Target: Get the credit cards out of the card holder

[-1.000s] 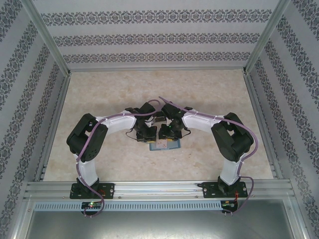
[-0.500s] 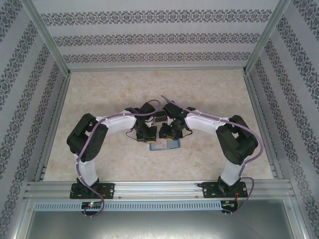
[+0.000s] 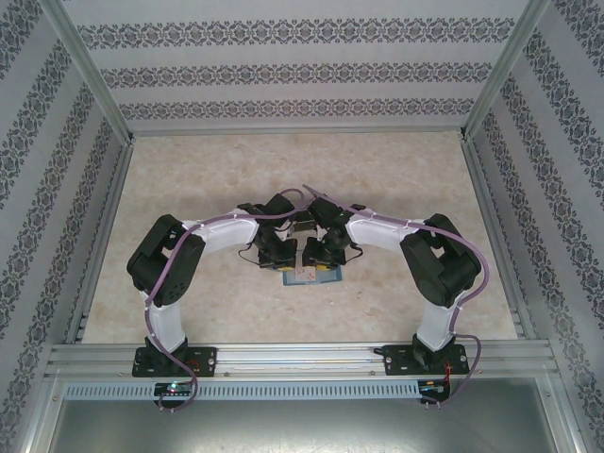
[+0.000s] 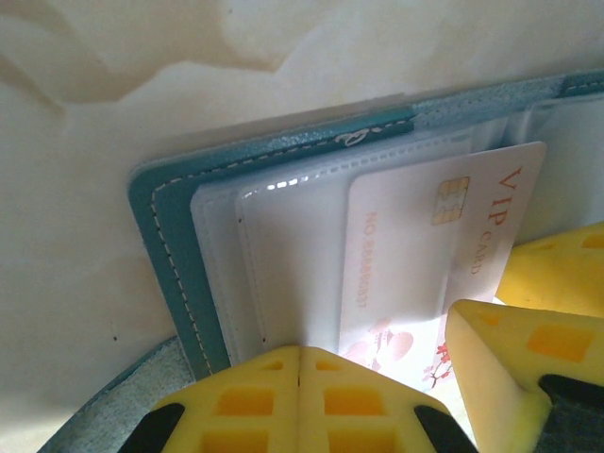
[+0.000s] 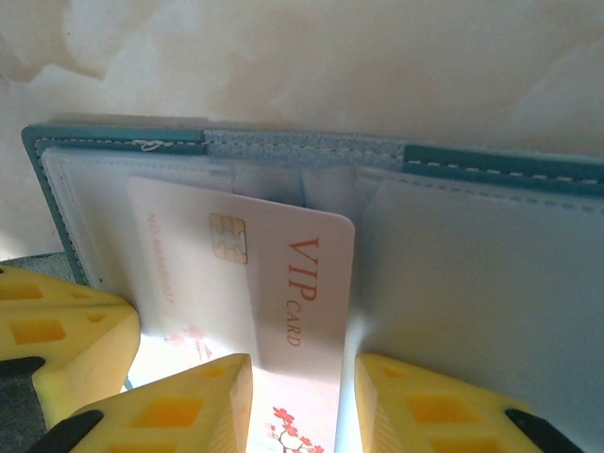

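**Open card holder (image 4: 159, 247) on the surface (image 4: 85, 113), both tools over it.**

Over the holder's left part, the left tool (image 4: 299, 382) has its two yellow fingers (image 4: 236, 406) brought together with no gap. They are set down on the holder's clear pocket leaf. The likely purpose is to pin the holder so it cannot slide while a card is drawn. Whether a fold of the leaf is nipped between the fingers cannot be told.

Beside it, toward the holder's middle, the right tool (image 5: 302, 401) stands with its jaws apart. One finger lies over the face of the credit card (image 5: 250, 250). The other sits just off the card's long edge, on the holder's right-hand leaf. This pose suits dragging the card by friction or closing on its free edge, and no clamp on the card is visible.

The card is pale, with a gold chip and red "VIP CARD" lettering. It lies tilted across the holder's left half, part of it apparently under the clear leaf and its right side bare. It seems partly withdrawn and not yet free. No second card can be made out.

Farther off run the holder's stitched teal border and paler spine strip, and past the far edge lies bare marbled surface. From above, the holder sits between the two wrists.
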